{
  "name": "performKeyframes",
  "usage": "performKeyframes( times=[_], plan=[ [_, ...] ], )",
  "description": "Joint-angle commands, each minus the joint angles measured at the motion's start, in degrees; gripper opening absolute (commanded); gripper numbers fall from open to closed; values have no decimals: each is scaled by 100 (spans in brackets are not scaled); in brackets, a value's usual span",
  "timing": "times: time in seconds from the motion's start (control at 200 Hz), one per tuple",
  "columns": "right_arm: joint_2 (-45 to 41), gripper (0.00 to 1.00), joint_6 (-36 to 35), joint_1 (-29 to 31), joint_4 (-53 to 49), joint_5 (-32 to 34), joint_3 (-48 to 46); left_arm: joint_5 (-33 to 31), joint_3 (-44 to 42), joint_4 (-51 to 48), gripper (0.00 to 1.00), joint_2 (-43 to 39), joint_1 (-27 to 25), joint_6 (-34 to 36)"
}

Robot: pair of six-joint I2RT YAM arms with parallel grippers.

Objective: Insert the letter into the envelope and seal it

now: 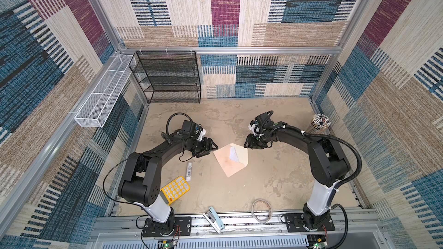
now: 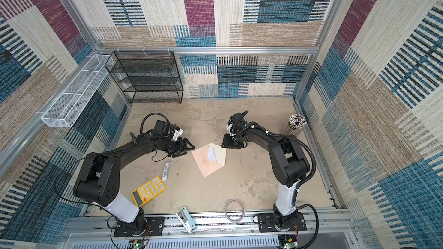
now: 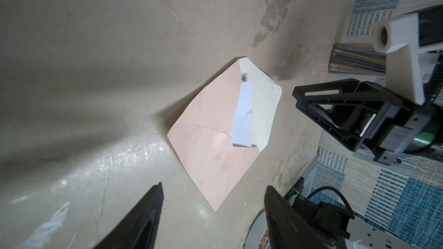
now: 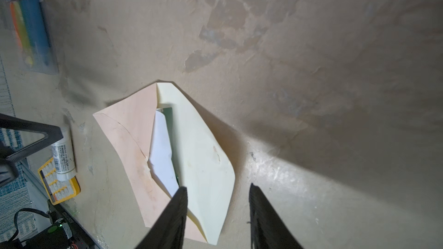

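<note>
The peach-pink envelope (image 1: 227,164) (image 2: 206,164) (image 3: 211,140) (image 4: 127,140) lies flat mid-table, its cream flap (image 1: 242,155) (image 4: 203,154) open towards my right arm. The white letter (image 1: 233,154) (image 2: 212,154) (image 3: 244,116) (image 4: 161,154) sits partly in the pocket, a strip of it and a sliver of green border showing. My left gripper (image 1: 211,150) (image 2: 185,152) (image 3: 214,186) hangs open just left of the envelope, touching nothing. At the flap's far corner my right gripper (image 1: 248,145) (image 2: 224,146) (image 4: 218,186) is open over the flap edge and holds nothing.
A white glue stick (image 1: 189,171) and a yellow calculator (image 1: 175,189) lie near the left arm. A tape ring (image 1: 261,210) and a stapler (image 1: 214,219) sit at the front edge. A pencil cup (image 1: 320,123) stands at the right wall, a black mesh shelf (image 1: 167,80) at the back.
</note>
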Motion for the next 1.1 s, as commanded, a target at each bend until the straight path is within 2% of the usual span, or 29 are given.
performKeyframes(
  times=[0.0, 0.2, 0.311, 0.446, 0.501, 0.711, 1.047, 1.097],
  plan=[
    [176, 47, -119, 3, 190, -146, -14, 156, -140, -56, 67, -6, -7, 29],
    [454, 46, -117, 3, 379, -307, 9, 541, -375, 329, 64, 301, -16, -167],
    [500, 39, -123, 12, 451, -438, 37, 668, -318, 478, 61, 582, -24, -201],
    [412, 15, -115, 7, 491, -389, -52, 711, -76, 509, 59, 848, -32, -162],
    [360, 10, -103, 7, 513, -373, -133, 728, 64, 478, 56, 993, -33, -125],
    [-73, 6, 210, 9, 796, -187, -698, 916, 437, 666, 38, 1515, -31, -174],
    [-1325, 6, 1579, 10, 1739, 317, -2054, 1287, 1257, 706, 41, 2232, -232, -193],
    [-1483, 10, 1689, 12, 1786, 410, -2169, 1307, 1335, 706, 40, 2299, -260, -203]
  ],
)
